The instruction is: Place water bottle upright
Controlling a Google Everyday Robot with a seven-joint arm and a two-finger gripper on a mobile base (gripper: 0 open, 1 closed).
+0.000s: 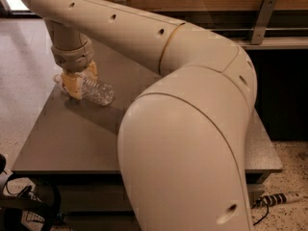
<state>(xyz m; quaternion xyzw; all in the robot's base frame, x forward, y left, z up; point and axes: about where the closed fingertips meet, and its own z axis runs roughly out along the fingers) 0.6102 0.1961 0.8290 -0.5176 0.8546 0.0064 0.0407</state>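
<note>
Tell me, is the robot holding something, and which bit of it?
Yes. The gripper, over the table's far left corner, clasps the water bottle near its neck end. The bottle lies on its side on the table.

Warm, dim indoor light. Daylight glares at 11 o'clock, washing the floor [21,37] pale. The arm [192,129] throws a soft shadow across the counter [57,148]. At 10 o'clock the tool [83,83], clamped on the bottle [100,93], sits shaded; the bottle glints faintly.
</note>
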